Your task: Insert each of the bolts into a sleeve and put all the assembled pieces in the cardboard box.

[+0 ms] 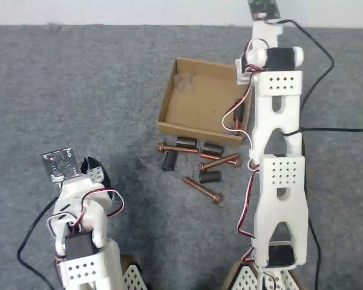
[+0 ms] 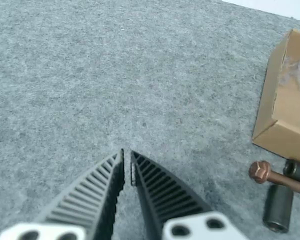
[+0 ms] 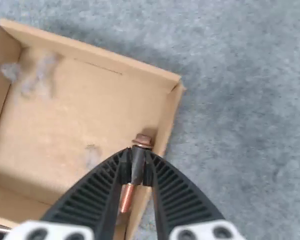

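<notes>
Left gripper: lower left in the high view, over the mat; fingers all but closed, empty.
Bolts, sleeves: loose at centre, just below the box.
Box: upper centre.
Right gripper: shut, empty, above the box's right wall; the piece, a bolt in its sleeve, lies in the box.
Handling: probably rigid, dense, smooth; hold mid-sleeve, as the bolt may slide out.
</notes>
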You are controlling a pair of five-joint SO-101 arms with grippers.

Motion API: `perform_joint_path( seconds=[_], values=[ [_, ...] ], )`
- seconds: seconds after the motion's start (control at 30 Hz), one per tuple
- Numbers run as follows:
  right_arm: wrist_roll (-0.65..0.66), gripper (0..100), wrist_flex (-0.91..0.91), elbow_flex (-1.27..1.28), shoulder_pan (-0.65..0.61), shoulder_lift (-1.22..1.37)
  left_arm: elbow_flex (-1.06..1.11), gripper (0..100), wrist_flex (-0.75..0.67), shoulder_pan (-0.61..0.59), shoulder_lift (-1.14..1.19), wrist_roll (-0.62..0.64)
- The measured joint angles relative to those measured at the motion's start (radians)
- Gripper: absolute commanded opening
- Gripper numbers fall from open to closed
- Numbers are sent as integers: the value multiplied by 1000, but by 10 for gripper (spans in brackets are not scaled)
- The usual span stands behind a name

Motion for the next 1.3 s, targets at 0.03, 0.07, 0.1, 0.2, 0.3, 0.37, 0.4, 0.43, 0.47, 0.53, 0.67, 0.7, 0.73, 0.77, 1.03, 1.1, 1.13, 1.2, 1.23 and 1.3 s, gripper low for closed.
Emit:
perform_joint_path(
  seconds=[0.03, 0.07, 0.1, 0.2, 0.3, 0.37, 0.4, 0.43, 0.47, 0.53, 0.67, 0.7, 0.73, 0.77, 1.03, 1.1, 1.13, 1.2, 1.23, 1.3],
  values=[
    [0, 6, 0, 0, 9, -9, 0, 22, 0, 0, 0, 0],
    [6, 6, 0, 0, 18, -18, 0, 22, 0, 0, 0, 0],
    [28, 6, 0, 0, 28, -26, 0, 22, 0, 0, 0, 0],
    [78, 6, 2, 2, 57, -46, 0, 22, 0, 0, 0, 0],
    [89, 6, 2, 69, 84, -100, 0, 22, 0, 0, 0, 0],
    [89, 6, 2, 160, 94, -157, 0, 22, 0, 0, 0, 0],
    [89, 6, 2, 224, 94, -190, 0, 22, 0, 0, 0, 0],
    [89, 6, 2, 293, 94, -227, 0, 22, 0, 0, 0, 0],
    [92, 6, 2, 368, 91, -265, 0, 22, 0, 0, 0, 0],
    [100, 7, 2, 520, 87, -347, 0, 22, 0, 0, 0, 0],
    [103, 8, 2, 736, 87, -491, 0, 22, 0, 0, 0, -2],
    [103, 7, 2, 773, 89, -523, 0, 22, 0, 0, 0, -2],
    [104, 7, 2, 807, 89, -555, 0, 22, 0, 0, 0, -2],
    [121, 7, 2, 836, 89, -586, 0, 22, 0, 0, 0, -2],
    [327, 8, 2, 1099, 77, -827, 0, 22, 0, 0, 0, -2],
    [334, 9, 2, 1171, 71, -882, 0, 21, 0, 0, 0, -2],
    [338, 9, 2, 1208, 64, -911, 0, 21, 0, 0, 0, -2],
    [348, 9, 2, 1290, 40, -973, 0, 21, 0, 0, 0, -2],
    [370, 9, 2, 1332, 26, -1000, 0, 21, 0, 0, 0, -2],
    [443, 9, 2, 1418, -6, -1057, 0, 21, 0, 0, 0, -2]
  ],
)
